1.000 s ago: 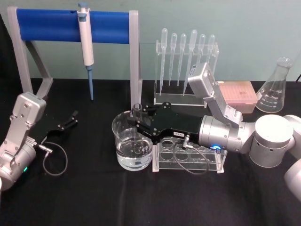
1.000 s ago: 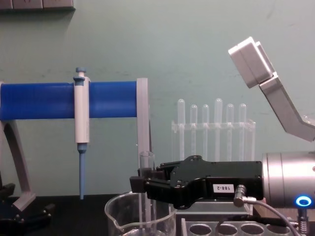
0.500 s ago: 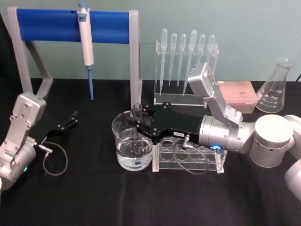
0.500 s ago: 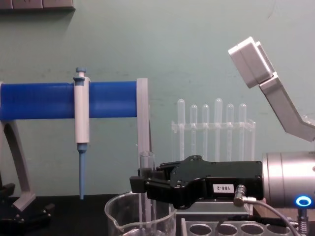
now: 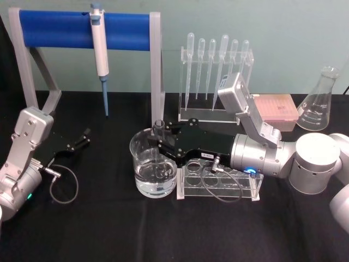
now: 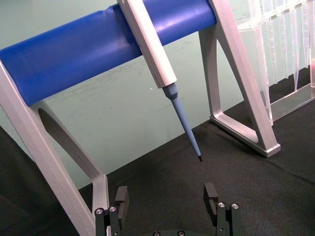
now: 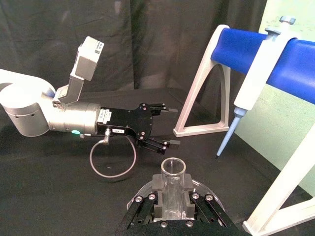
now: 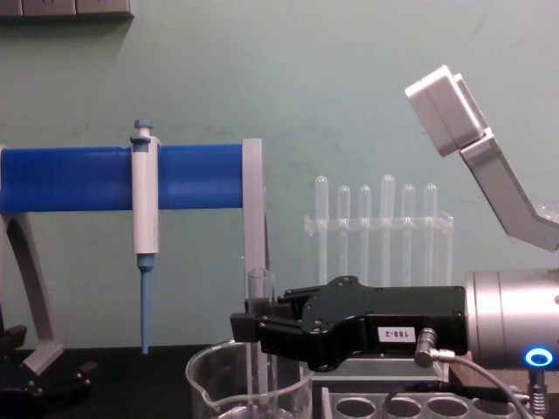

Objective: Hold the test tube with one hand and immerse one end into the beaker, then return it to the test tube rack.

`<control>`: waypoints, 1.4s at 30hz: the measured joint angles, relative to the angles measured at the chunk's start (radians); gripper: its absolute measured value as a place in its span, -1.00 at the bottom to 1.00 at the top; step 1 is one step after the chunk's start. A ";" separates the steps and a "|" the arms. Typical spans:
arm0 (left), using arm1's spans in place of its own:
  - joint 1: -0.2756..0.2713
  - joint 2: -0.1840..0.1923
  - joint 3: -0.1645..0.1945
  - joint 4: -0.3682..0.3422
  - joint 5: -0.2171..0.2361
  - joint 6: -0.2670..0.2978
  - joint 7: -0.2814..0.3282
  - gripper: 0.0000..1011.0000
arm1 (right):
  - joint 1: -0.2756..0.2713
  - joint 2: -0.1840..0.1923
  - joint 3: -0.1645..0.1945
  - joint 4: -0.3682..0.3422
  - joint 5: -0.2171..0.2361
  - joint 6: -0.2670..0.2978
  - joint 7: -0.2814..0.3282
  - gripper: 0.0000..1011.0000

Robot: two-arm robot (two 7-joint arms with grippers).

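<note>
The test tube (image 5: 158, 126) stands upright with its lower end down in the water of the beaker (image 5: 143, 176). My right gripper (image 5: 160, 140) is shut on the tube just below its open rim. From the side, the test tube (image 8: 260, 292) rises above the right gripper (image 8: 253, 326) and runs down inside the beaker (image 8: 210, 384). The right wrist view looks down on the test tube (image 7: 173, 178) clamped between the jaws. At the table's left, my left gripper (image 5: 80, 139) rests open and holds nothing; the left gripper (image 6: 166, 196) has its fingers wide apart.
A clear tube rack (image 5: 221, 183) sits right beside the beaker, under my right wrist. Behind stand a blue-barred stand (image 5: 82, 30) with a hanging pipette (image 5: 100, 60), a rack of plastic pipettes (image 5: 215, 76), a pink box (image 5: 275, 109) and a flask (image 5: 319, 101).
</note>
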State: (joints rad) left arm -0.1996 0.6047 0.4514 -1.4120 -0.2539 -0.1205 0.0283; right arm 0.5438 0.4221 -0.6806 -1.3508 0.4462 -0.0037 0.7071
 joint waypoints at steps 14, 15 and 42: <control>0.000 0.000 0.000 0.000 0.000 0.000 0.000 0.98 | 0.000 0.000 0.000 0.000 0.000 0.000 0.000 -0.52; 0.000 0.000 0.000 0.000 0.000 0.000 0.000 0.98 | 0.000 0.000 0.000 0.000 0.000 0.000 0.000 -0.52; 0.000 0.000 0.000 0.000 0.000 0.000 0.000 0.98 | 0.000 0.000 0.000 0.000 0.000 0.000 0.000 -0.52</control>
State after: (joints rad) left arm -0.1995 0.6047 0.4514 -1.4120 -0.2539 -0.1205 0.0283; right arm 0.5438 0.4221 -0.6806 -1.3508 0.4462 -0.0037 0.7071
